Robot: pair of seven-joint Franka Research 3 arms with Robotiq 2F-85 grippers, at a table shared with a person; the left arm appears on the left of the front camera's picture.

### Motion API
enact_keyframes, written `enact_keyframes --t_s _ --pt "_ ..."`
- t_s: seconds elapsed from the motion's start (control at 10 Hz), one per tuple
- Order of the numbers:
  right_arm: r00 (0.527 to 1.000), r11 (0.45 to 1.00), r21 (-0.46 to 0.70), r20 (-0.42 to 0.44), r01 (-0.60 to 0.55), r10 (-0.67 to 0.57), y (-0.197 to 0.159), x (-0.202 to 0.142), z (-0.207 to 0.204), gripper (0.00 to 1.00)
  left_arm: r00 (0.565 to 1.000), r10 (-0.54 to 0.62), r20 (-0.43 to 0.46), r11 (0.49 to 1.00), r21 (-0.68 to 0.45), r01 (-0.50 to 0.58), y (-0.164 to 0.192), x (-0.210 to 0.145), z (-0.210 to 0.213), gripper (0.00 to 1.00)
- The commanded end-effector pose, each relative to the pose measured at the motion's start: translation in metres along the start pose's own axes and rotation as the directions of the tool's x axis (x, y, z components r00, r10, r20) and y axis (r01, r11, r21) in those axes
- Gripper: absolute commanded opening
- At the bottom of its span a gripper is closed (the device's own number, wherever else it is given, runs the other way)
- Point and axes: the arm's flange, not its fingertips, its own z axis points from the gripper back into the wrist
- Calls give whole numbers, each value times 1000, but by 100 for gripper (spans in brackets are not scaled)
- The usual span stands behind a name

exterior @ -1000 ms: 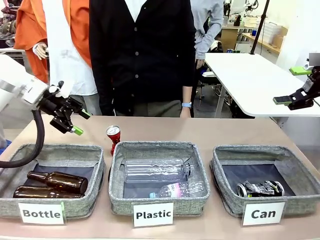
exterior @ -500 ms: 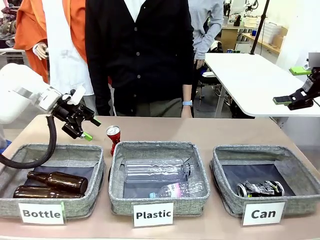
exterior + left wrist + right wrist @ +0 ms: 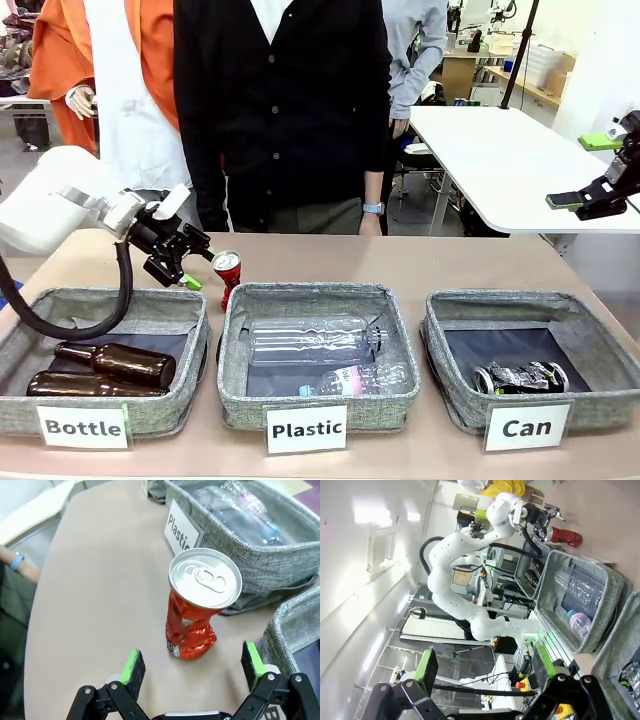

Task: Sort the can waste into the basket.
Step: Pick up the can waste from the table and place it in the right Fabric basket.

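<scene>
A dented red can (image 3: 227, 273) with a silver top stands on the table behind the gap between the "Bottle" and "Plastic" baskets. My left gripper (image 3: 197, 268) is open just left of it, and in the left wrist view the red can (image 3: 197, 610) sits a short way ahead between the spread green pads (image 3: 133, 665). A crushed black and silver can (image 3: 520, 377) lies in the grey basket (image 3: 455, 385) marked "Can" at the right. My right gripper (image 3: 585, 170) hangs open high at the far right, holding nothing. From the right wrist, the red can (image 3: 565, 536) shows far off.
The "Bottle" basket (image 3: 40, 405) holds two brown glass bottles (image 3: 115, 360). The "Plastic" basket (image 3: 235, 395) holds clear plastic bottles (image 3: 315, 340). A person in a dark cardigan (image 3: 285, 110) stands at the far edge. A white table (image 3: 510, 165) stands at the back right.
My left arm has swung right and slightly down, bringing its open gripper from above the "Bottle" basket's far edge up beside the red can. The right arm has not moved.
</scene>
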Motion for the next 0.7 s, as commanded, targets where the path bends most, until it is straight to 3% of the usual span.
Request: enact_keyframes --t_s 0.0,0.6 --pt "1000 1000 -3 -17 -21 21 1 0 2 100 1000 12 17 1000 -16 -12 11 1 -2 100" --pt "1000 1000 -3 -17 -21 21 1 0 2 100 993 15 117 996 -88 -5 20 6 -45 100"
